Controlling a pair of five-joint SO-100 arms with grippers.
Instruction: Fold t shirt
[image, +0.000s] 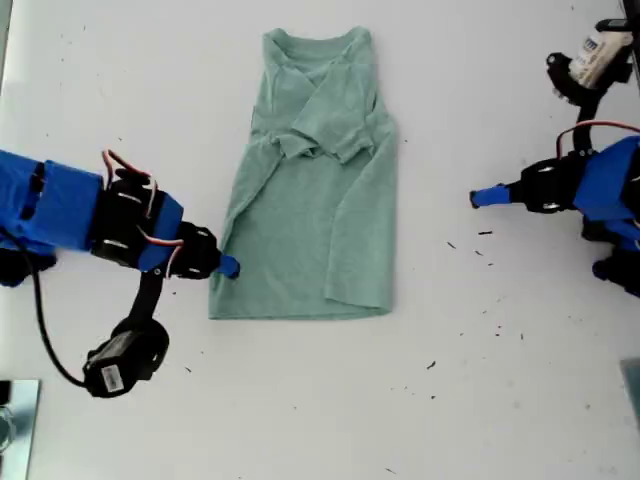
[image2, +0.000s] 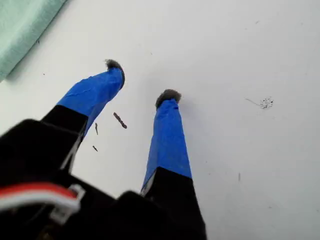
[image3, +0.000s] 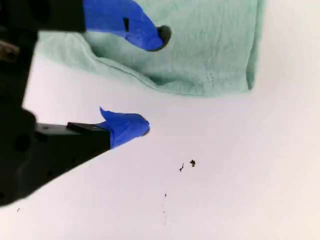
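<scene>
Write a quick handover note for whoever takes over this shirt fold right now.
My first hand: open, empty, over bare table, away from the t shirt.
My second hand: open, straddling the shirt's hem-end side edge, not yet gripping.
Done: one side and sleeves folded inward, the other side still wide near the hem.
Left: probably folding hem up toward collar.

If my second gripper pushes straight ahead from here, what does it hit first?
The t shirt: my second gripper is open at its side edge near the hem, one finger over cloth. Height unclear.
</scene>
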